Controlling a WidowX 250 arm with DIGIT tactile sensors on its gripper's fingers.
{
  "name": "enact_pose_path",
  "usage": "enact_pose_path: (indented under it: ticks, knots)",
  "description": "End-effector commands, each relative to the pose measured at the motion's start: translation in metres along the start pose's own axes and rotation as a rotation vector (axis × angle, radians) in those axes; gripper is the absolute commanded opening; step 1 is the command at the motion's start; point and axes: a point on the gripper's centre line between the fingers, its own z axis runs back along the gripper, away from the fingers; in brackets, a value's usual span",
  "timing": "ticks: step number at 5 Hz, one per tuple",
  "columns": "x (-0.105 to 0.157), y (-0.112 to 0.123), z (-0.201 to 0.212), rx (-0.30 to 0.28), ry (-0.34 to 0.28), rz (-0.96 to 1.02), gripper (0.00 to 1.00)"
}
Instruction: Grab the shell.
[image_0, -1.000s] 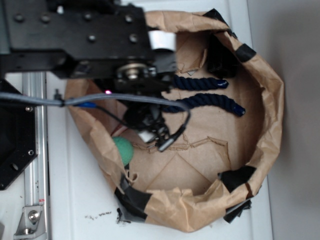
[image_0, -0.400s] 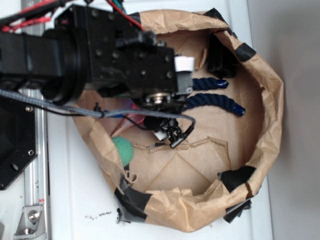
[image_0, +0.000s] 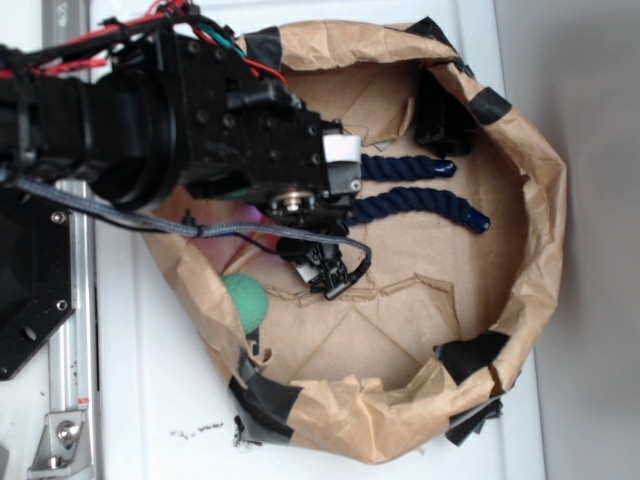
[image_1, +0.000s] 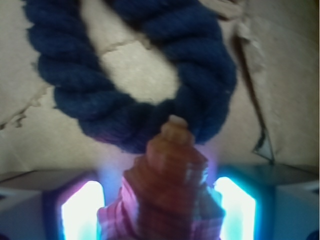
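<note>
Inside the paper-lined bin (image_0: 540, 190), I have the gripper (image_1: 162, 210) down over the shell (image_1: 167, 175).

The shell sits between the partly open fingers (image_1: 82, 210), spire touching the blue rope (image_1: 135, 100); whether they grip it I cannot tell, so I judge closing comes next.

Exterior looks straight down on the paper bag (image_0: 540, 200); wrist sits close, facing the rope (image_1: 150, 115) both views share.

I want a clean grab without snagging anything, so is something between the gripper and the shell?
Nothing visible does. In the wrist view the shell sits directly between the gripper fingers. The dark blue rope curves just beyond the shell's tip, apparently touching it.
</note>
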Motion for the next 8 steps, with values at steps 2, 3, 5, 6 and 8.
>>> enact_pose_path:
  ticks: [2,3,5,6,8]
  knots:
    - [0.012,0.018,-0.001,0.038,-0.027,-0.127,0.00]
    - [0.014,0.008,0.048,-0.040,0.004,-0.288,0.00]
    - [0.017,-0.037,0.149,-0.089,-0.101,-0.482,0.00]
    - [0.014,-0.045,0.136,-0.040,-0.168,-0.497,0.00]
    - [0.016,-0.049,0.137,-0.022,-0.204,-0.492,0.00]
